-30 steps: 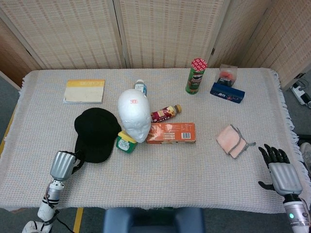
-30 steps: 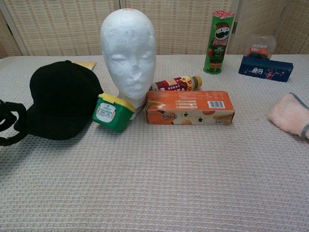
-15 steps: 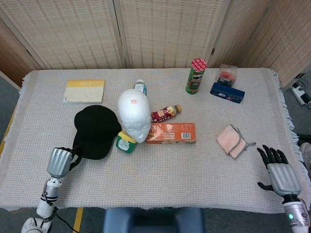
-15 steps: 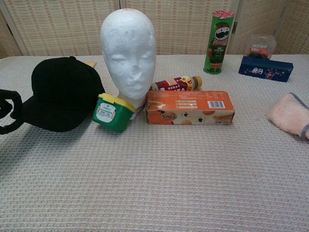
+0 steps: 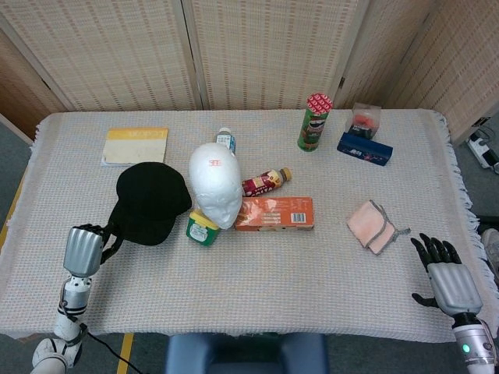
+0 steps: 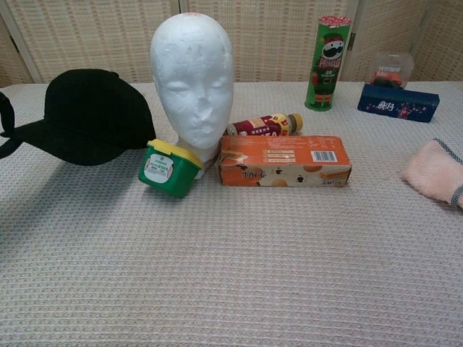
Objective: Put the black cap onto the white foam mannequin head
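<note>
The black cap [image 5: 150,202] hangs lifted off the table, left of the white foam mannequin head [image 5: 215,184]; in the chest view the cap [image 6: 90,116] floats with its shadow beneath it, beside the head [image 6: 192,78]. My left hand [image 5: 84,248] grips the cap's brim at its lower-left edge; only its black fingers [image 6: 6,123] show at the chest view's left border. My right hand [image 5: 450,280] hovers over the table's front right corner, fingers spread, holding nothing.
A green tub with a yellow lid [image 5: 202,228] and an orange box [image 5: 274,213] lie against the mannequin's base, with a bottle [image 5: 266,182] behind. A yellow book [image 5: 136,145], Pringles can [image 5: 313,121], blue box [image 5: 364,148] and pink cloth [image 5: 373,226] stand further off.
My left hand has risen and drawn left, lifting the cap off the table; the cap now hangs higher and tilted. The right hand has barely moved.
</note>
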